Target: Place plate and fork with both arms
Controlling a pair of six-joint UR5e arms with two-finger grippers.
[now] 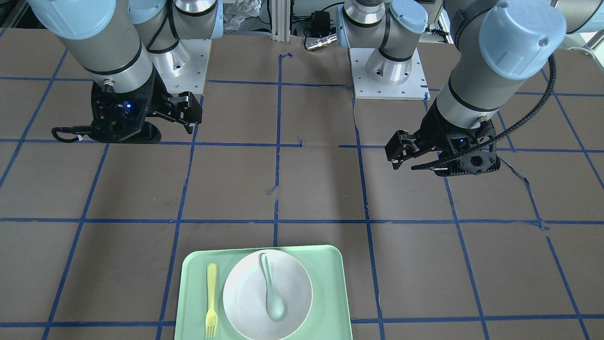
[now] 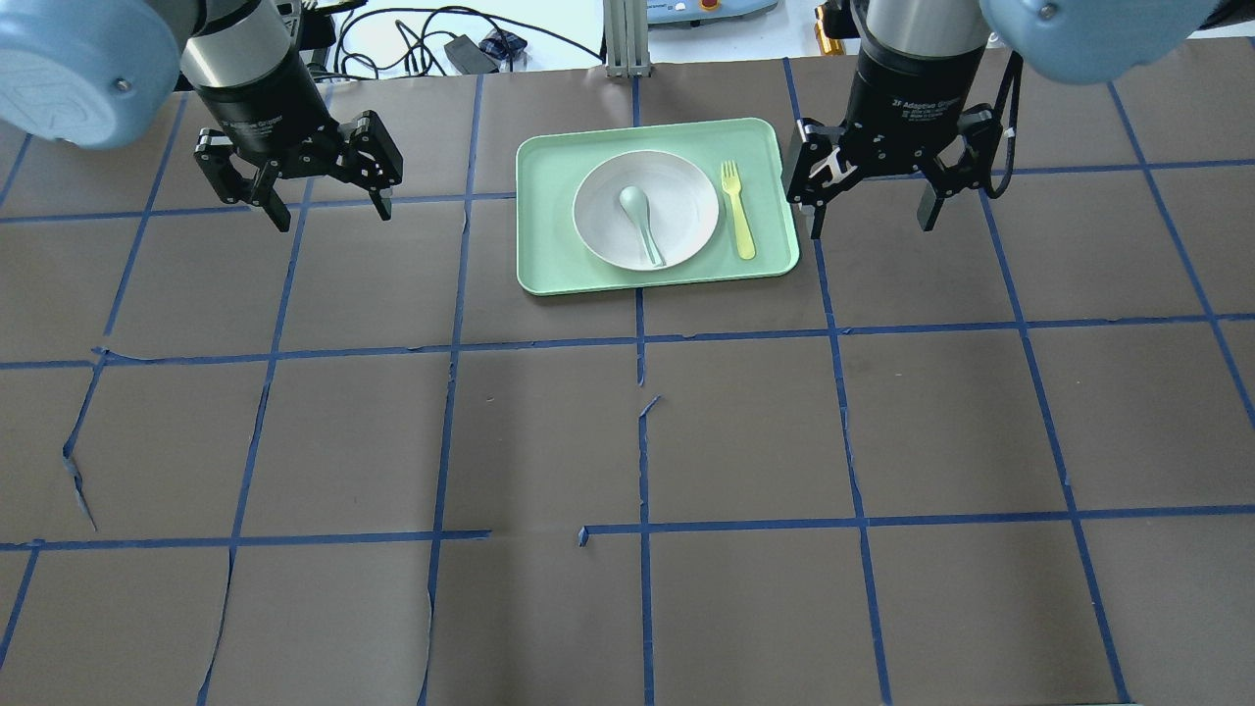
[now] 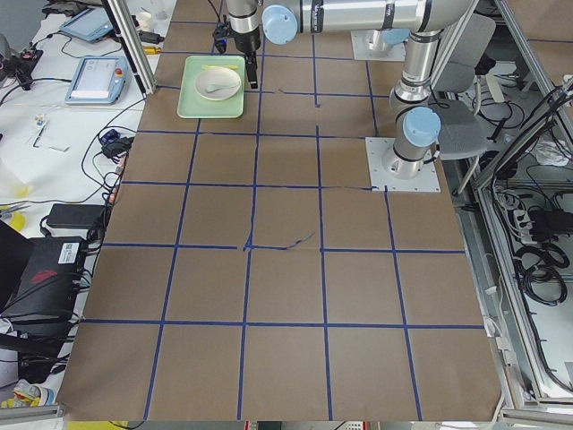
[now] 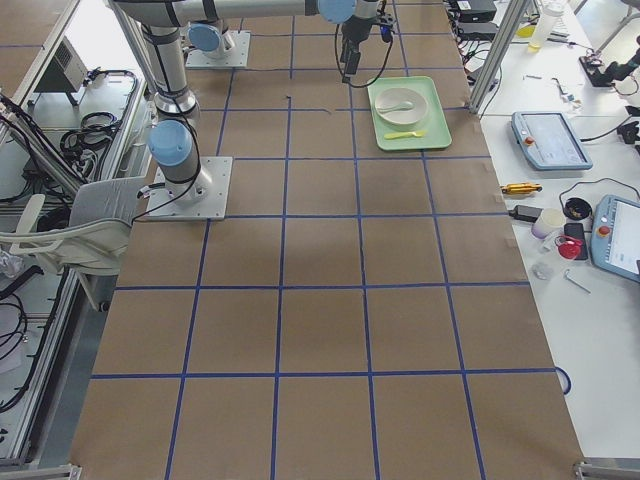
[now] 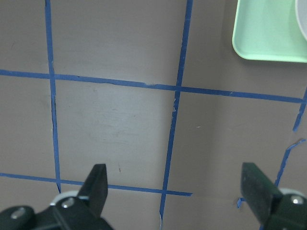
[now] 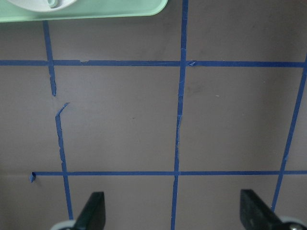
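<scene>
The round off-white plate [image 2: 681, 186], cradling a grey-green spoon [image 2: 640, 218], sits on the rectangular mint tray [image 2: 549, 250] beside the slim yellow plastic fork [image 2: 737, 211]. The left gripper [image 2: 333, 214] and right gripper [image 2: 871, 224] hang wide-spread, empty.

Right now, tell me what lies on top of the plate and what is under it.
A grey-green spoon lies on the plate. The plate rests on the mint-green tray, the fork beside it. The tray surface beneath the plate is hidden.

Robotics laboratory: table [image 2: 745, 431] gridded with blue tape [image 2: 735, 336]; teach pendant [image 4: 545, 140] and cables [image 3: 537, 228] beside the table.
</scene>
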